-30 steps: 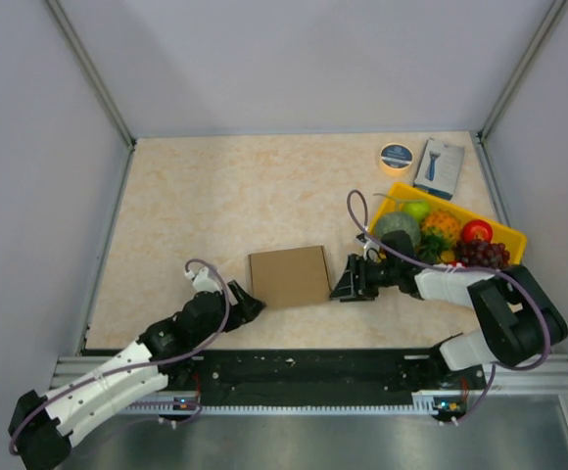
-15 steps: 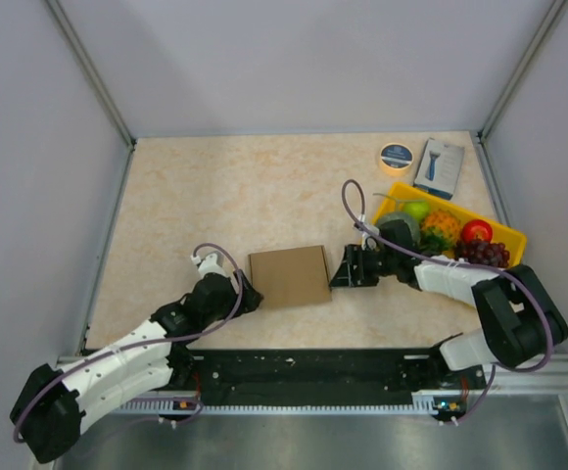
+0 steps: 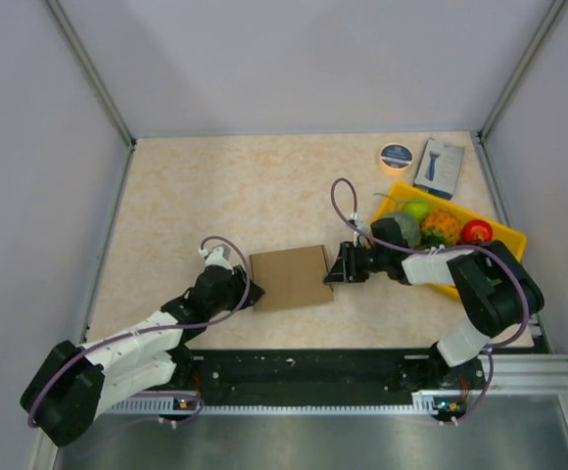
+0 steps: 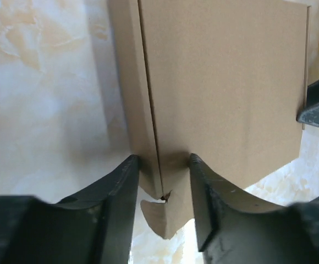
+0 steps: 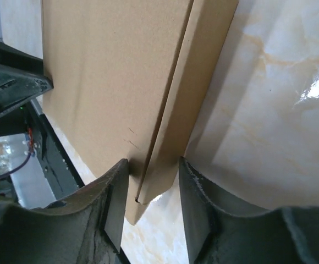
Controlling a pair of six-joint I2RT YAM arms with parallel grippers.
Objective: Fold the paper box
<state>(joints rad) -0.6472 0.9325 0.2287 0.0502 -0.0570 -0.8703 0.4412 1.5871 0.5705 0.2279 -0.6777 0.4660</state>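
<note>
The beige marbled worktop (image 3: 215, 196) carries a flat brown paper box (image 3: 289, 277), lying between the left gripper (image 3: 248, 292) and the right gripper (image 3: 338, 269). To the right of the right gripper sits a yellow tray (image 3: 512, 238); farther back lie a small blue-and-white box (image 3: 439, 167) and a tape roll (image 3: 396, 157).

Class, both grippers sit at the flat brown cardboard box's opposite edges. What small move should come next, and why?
Probably close both fully. The left gripper straddles the left edge of the flat brown cardboard box, and the right gripper straddles its right edge. Cardboard fills each gap, but a firm pinch isn't evident, and the box lies flat.
</note>
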